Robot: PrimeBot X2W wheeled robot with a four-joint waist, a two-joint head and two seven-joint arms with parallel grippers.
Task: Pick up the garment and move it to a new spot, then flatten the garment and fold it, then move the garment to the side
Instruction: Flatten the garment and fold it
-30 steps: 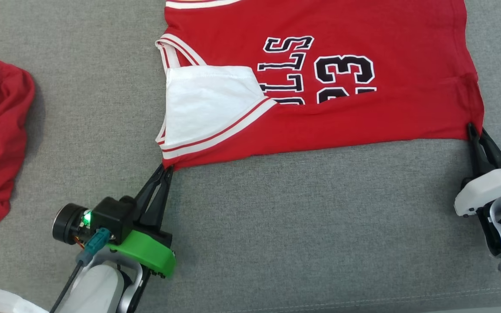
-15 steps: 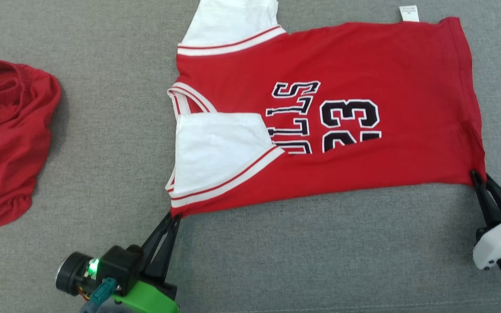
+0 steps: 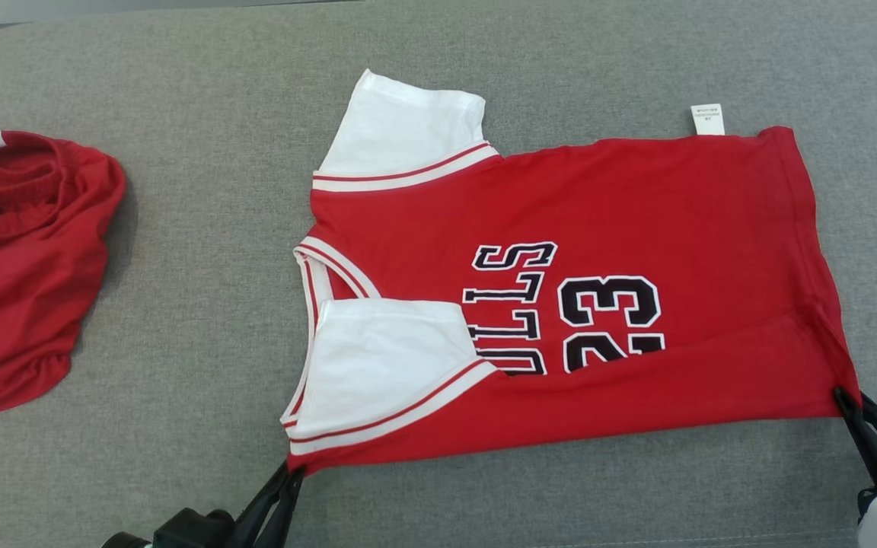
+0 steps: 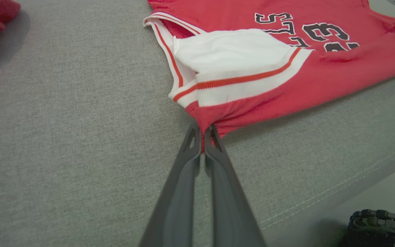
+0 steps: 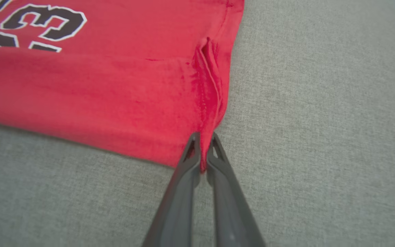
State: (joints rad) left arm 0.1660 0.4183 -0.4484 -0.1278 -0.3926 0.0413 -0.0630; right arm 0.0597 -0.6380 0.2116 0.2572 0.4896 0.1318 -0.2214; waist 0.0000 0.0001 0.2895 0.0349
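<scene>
The left gripper is clenched on the shoulder corner of the red basketball jersey. The jersey lies spread on the grey cushion just ahead of both sets of fingers. The right gripper pinches the bunched hem corner. A crumpled red garment lies well off to the left gripper's left.

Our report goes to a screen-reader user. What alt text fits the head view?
A red jersey with white sleeves lies on a grey cushion, its near edge folded over part of the lettering; the left gripper and right gripper are each shut on a near corner. A second red garment lies crumpled at the left.
</scene>
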